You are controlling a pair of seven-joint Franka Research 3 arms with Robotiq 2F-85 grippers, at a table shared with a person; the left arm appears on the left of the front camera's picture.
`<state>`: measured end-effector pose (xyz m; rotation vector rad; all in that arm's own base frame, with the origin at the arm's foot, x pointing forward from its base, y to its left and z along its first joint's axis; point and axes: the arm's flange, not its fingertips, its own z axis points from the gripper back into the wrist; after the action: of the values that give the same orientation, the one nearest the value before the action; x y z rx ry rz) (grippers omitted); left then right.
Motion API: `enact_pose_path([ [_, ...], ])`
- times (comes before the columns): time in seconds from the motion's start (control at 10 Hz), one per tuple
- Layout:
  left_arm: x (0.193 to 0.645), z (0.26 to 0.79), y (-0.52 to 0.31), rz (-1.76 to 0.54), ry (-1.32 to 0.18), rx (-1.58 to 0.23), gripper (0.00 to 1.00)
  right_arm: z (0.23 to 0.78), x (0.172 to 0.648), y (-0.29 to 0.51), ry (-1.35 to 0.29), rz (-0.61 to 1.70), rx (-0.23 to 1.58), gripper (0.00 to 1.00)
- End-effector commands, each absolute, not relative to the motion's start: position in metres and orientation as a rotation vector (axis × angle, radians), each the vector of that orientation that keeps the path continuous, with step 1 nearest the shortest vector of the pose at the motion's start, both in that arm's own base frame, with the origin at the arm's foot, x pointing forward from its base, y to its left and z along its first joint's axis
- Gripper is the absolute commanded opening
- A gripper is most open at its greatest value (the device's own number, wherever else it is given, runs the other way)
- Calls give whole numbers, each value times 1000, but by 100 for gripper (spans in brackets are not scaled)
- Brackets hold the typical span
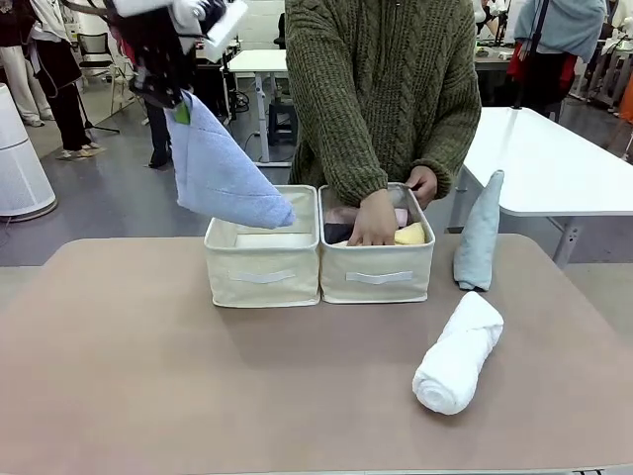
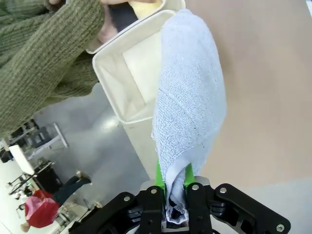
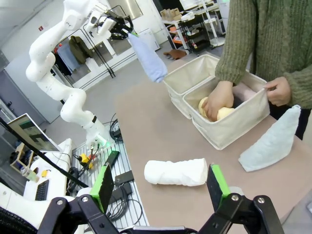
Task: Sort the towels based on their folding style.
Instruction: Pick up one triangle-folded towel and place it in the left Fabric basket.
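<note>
While the left hand [image 1: 181, 111] gripped a light blue cone towel [image 1: 223, 168] upper left, the right hand [image 3: 159, 187] open, a white roll [image 1: 457, 353] and teal cone [image 1: 481, 233] sat unsorted.

left bin [image 1: 262, 279] touches right bin [image 1: 377, 279] on table [image 1: 119, 376]

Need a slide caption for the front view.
Left gripper holds a blue cone towel near the left bin; a person's hand reaches into the right bin.

Grey glossy floor [image 1: 109, 203] fills the middle left. A white table [image 1: 554, 158] stands at the right edge, a second table [image 1: 259, 61] upper centre. The tan table top [image 1: 119, 376] spans the bottom.
</note>
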<state>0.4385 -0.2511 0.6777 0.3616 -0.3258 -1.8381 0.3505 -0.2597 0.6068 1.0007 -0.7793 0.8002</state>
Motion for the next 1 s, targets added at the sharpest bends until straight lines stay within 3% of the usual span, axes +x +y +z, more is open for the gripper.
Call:
enact_pose_path([
  [0.0, 472, 675, -259, -1781, -302, 244, 15, 607, 350, -258, -787, 799, 1015, 100],
  [0.9, 514, 612, -280, -1677, -250, 245, 15, 607, 350, -258, -787, 799, 1015, 100],
])
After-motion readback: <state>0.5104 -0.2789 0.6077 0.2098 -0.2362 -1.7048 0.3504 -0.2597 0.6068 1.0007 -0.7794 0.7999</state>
